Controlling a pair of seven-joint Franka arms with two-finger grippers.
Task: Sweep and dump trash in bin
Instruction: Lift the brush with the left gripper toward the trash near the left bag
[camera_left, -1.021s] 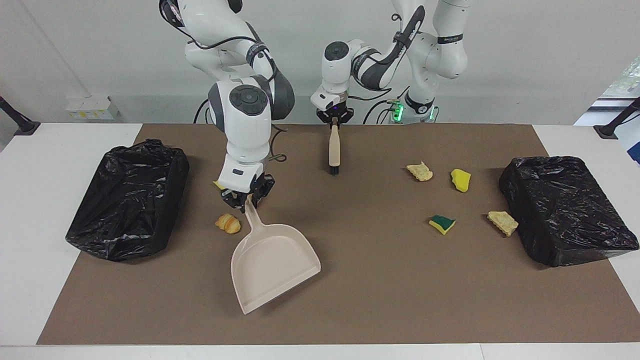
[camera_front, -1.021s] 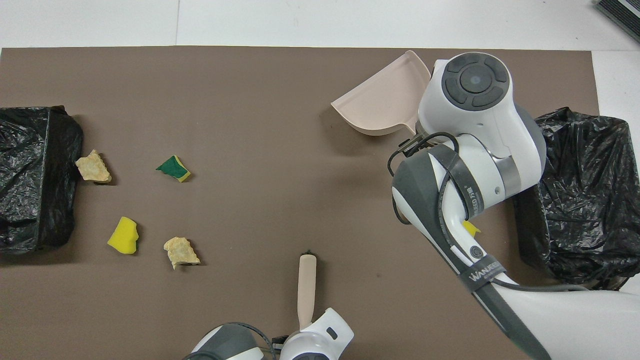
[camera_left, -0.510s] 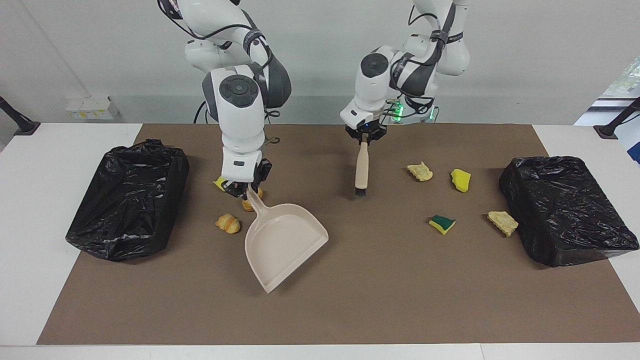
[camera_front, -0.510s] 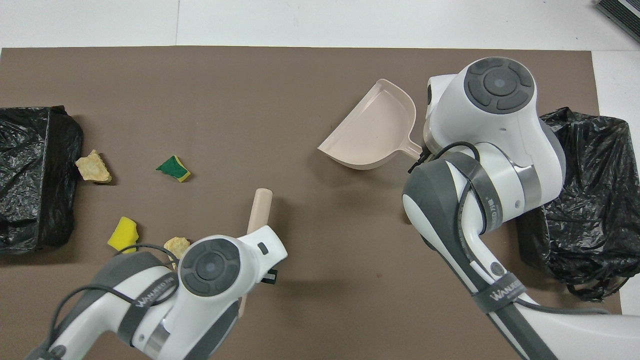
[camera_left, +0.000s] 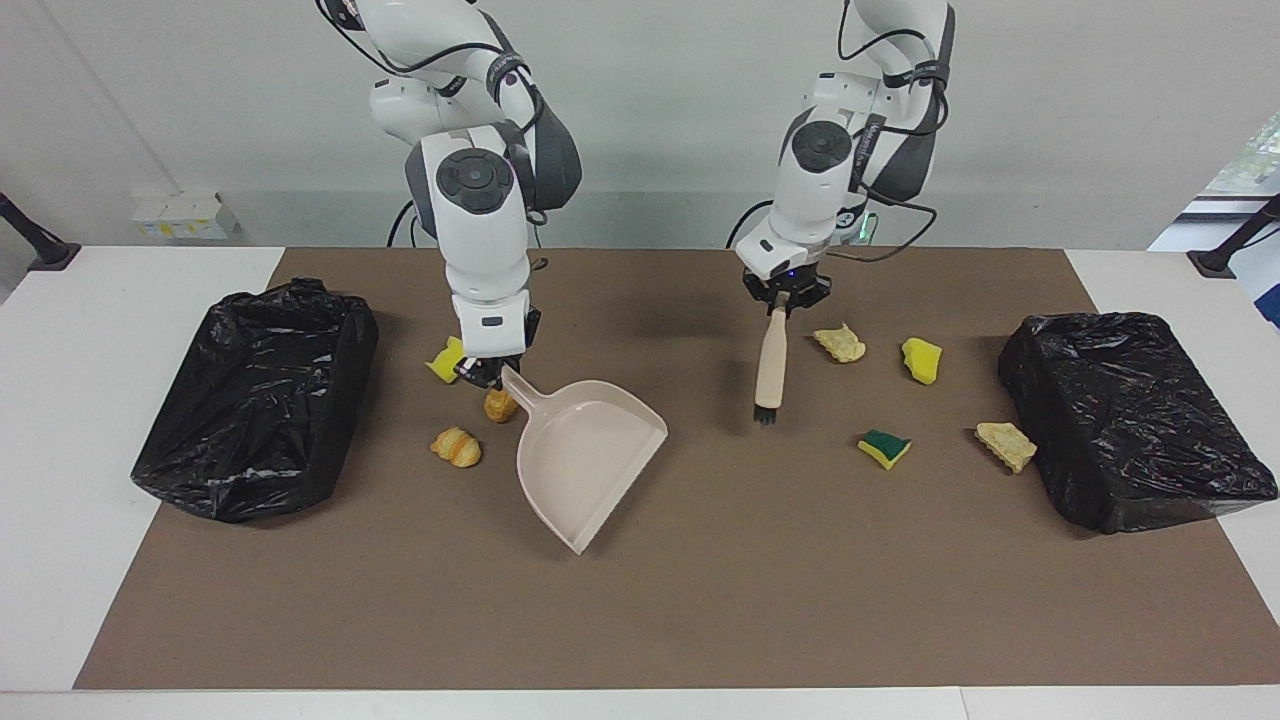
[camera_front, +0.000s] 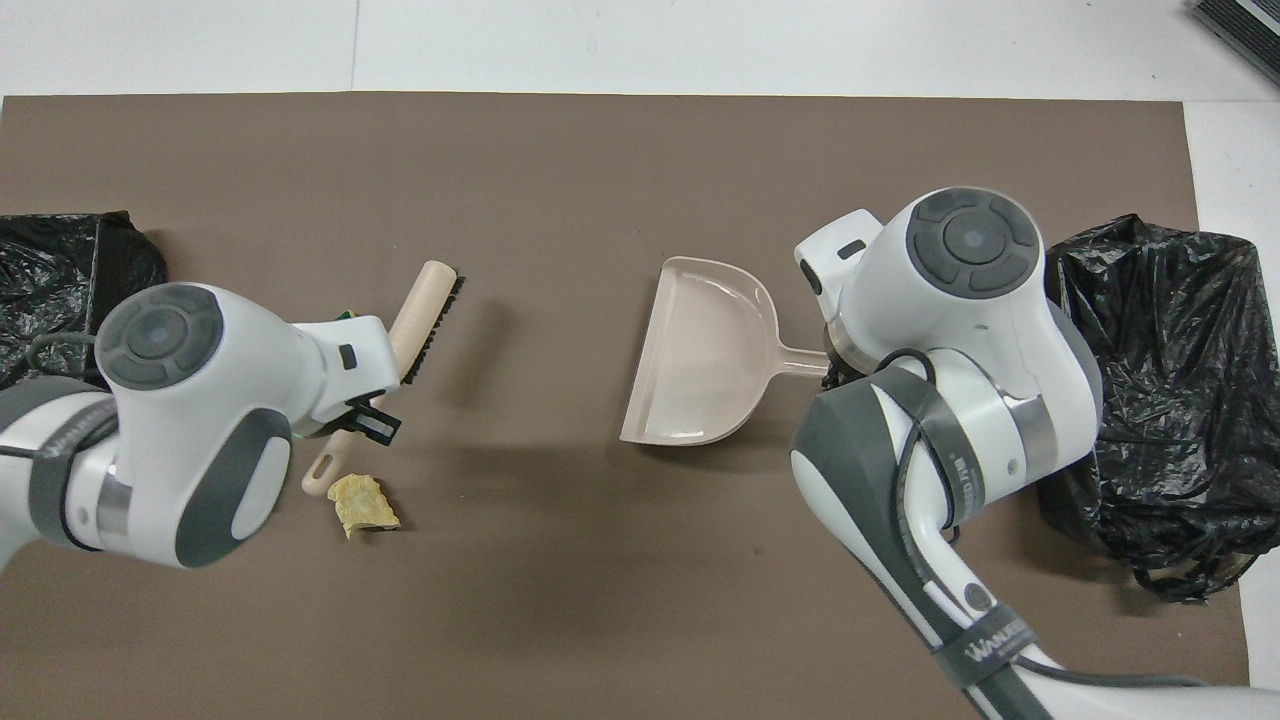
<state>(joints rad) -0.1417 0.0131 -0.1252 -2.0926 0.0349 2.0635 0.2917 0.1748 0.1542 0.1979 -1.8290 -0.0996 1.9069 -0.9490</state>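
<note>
My right gripper (camera_left: 489, 371) is shut on the handle of the beige dustpan (camera_left: 590, 450), which slants over the middle of the mat (camera_front: 700, 360). Beside that gripper lie trash bits: a yellow sponge chunk (camera_left: 445, 360), a small pastry (camera_left: 499, 406) and a croissant (camera_left: 456, 446). My left gripper (camera_left: 785, 298) is shut on the brush (camera_left: 768, 365), bristles down (camera_front: 425, 320). Beside the brush, toward the left arm's end, lie a bread piece (camera_left: 840, 343), a yellow sponge (camera_left: 921, 360), a green-faced sponge (camera_left: 885, 448) and another bread piece (camera_left: 1006, 445).
One bin lined with a black bag (camera_left: 260, 400) stands at the right arm's end of the brown mat (camera_left: 700, 600). A second black-bagged bin (camera_left: 1130, 415) stands at the left arm's end. In the overhead view the arms hide most of the trash.
The left arm has carried the brush toward its own end, next to the bread piece. The right gripper has drawn back toward the robots and swung the dustpan's mouth round.
</note>
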